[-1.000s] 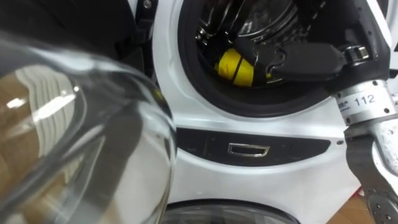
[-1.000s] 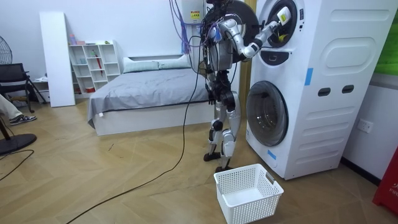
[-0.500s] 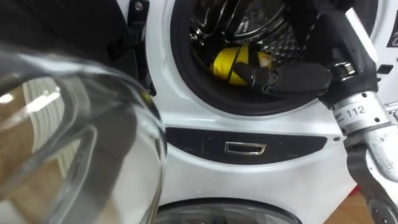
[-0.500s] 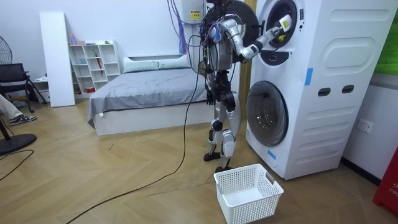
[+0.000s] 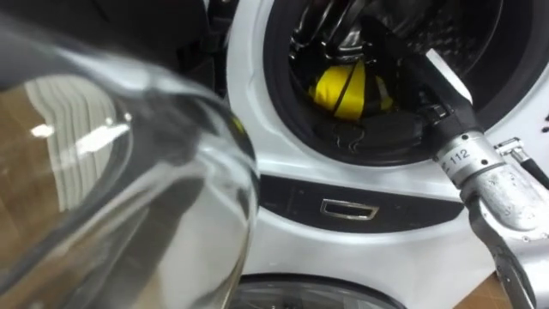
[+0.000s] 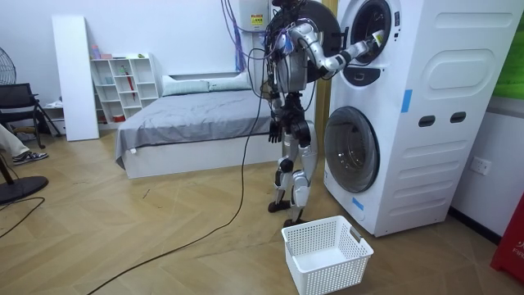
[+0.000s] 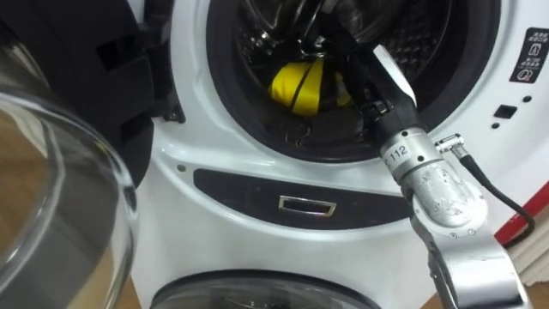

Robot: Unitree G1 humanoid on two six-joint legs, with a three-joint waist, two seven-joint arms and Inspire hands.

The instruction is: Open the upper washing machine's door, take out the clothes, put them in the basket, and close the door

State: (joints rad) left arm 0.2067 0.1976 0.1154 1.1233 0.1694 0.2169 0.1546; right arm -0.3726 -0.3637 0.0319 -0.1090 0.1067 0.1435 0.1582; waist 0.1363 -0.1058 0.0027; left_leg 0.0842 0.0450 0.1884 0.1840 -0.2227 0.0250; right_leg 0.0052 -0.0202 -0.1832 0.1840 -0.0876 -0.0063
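Yellow garment in the washing machine drum, right hand inside beside it, open and not holding it; step likely grasping; next calls for a sure hold, then withdrawal

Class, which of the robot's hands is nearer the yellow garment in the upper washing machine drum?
Right. The right hand is inside the drum, right at the yellow garment. The left hand hangs by the robot's side, well below and outside the drum.

Yellow garment bunched inside the upper drum
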